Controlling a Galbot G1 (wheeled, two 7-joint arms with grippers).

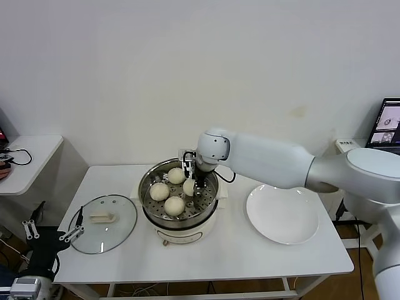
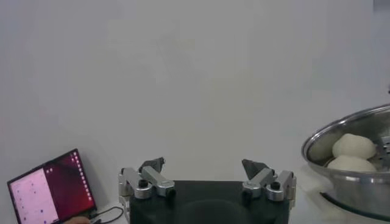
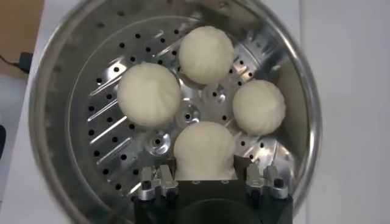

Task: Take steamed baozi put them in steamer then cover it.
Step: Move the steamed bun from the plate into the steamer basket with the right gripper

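Observation:
The steamer is a shiny perforated tray in a cream-white pot at the table's middle. Three baozi rest on the tray. My right gripper reaches down into the steamer and is shut on another baozi, which sits low against the tray. In the head view that held baozi lies at the tray's right side. The glass cover lies flat on the table left of the pot. My left gripper hangs open by the table's front left corner, holding nothing.
A white plate with nothing on it lies to the right of the pot. A side table with cables stands at the far left. A laptop shows in the left wrist view, and a screen at the far right.

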